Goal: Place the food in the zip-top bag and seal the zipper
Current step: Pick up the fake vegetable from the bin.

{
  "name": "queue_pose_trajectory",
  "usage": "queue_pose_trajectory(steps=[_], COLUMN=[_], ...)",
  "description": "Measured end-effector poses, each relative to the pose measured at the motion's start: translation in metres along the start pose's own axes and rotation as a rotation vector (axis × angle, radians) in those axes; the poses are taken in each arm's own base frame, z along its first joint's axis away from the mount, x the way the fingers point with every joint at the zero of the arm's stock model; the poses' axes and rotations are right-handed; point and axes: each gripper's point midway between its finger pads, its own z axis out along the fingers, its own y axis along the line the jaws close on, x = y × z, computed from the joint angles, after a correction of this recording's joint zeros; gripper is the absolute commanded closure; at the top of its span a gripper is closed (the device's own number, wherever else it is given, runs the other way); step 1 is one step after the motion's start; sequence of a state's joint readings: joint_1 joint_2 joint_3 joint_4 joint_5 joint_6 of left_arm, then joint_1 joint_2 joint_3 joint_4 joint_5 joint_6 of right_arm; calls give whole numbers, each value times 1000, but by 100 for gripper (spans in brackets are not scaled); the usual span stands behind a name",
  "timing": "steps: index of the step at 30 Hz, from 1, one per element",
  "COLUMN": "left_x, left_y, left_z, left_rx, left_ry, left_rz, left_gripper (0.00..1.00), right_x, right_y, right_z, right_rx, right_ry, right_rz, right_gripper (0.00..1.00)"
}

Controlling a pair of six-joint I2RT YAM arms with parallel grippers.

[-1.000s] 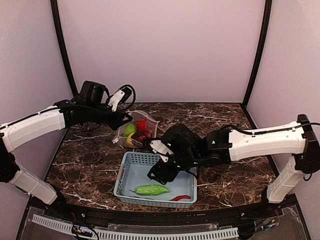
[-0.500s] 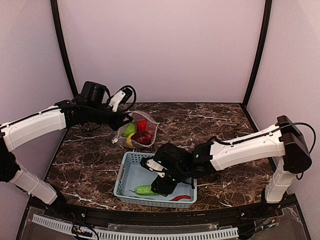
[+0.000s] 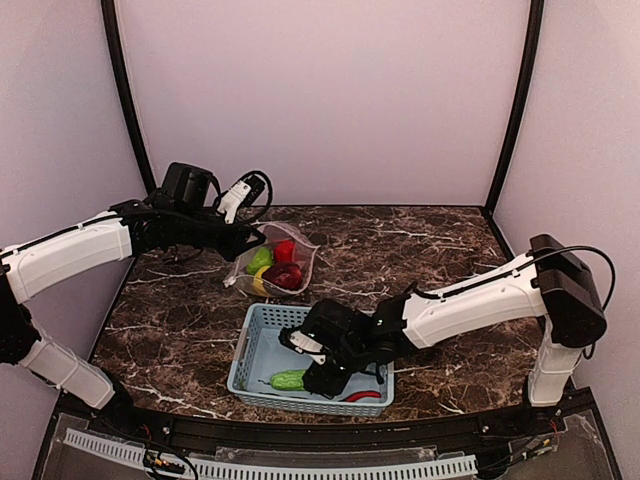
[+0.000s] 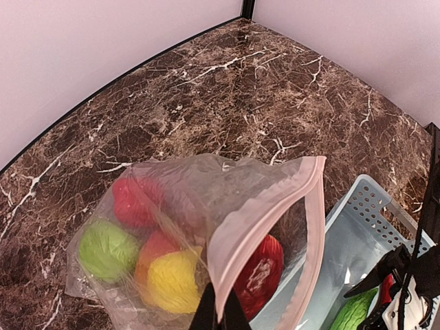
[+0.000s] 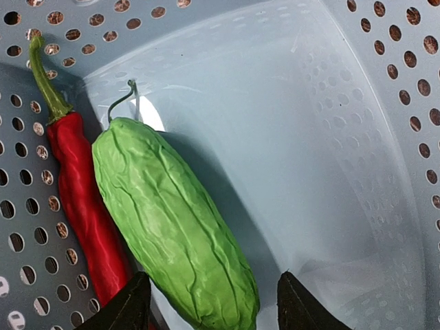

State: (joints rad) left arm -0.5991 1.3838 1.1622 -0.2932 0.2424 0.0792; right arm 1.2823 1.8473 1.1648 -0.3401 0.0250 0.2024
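Near the worktop's front edge sits one light blue perforated plastic basket (image 3: 258, 345). Toward the rear left, the left gripper (image 4: 220, 313) pinches the mouth edge of one clear dotted zip-top bag (image 4: 240, 185) holding five toy pepper pieces (image 4: 155, 251). One bumpy green toy cucumber (image 5: 172, 227) and one thin red toy chilli (image 5: 82, 199) lie side by side in the basket. The right gripper (image 5: 213, 306) stands open astride the cucumber's end. Advise closing squarely across it, clear of the chilli.

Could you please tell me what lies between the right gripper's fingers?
The near end of the cucumber lies between the fingers of the open right gripper. The chilli sits just outside them. The right wrist view shows this.
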Motion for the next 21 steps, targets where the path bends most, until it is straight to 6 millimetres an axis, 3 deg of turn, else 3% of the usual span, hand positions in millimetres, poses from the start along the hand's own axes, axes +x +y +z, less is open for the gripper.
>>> queue_pose_trajectory(steps=[10, 21], left_x=[0, 0], left_y=[0, 0], left_z=[0, 0], left_rx=[1, 0], left_ry=[0, 0], left_rz=[0, 0], left_gripper=[99, 99], right_x=[6, 5], right_y=[-1, -1], right_z=[10, 9], right_rx=[5, 5], right_ry=[23, 19], right_rz=[20, 25], right_gripper=[61, 68])
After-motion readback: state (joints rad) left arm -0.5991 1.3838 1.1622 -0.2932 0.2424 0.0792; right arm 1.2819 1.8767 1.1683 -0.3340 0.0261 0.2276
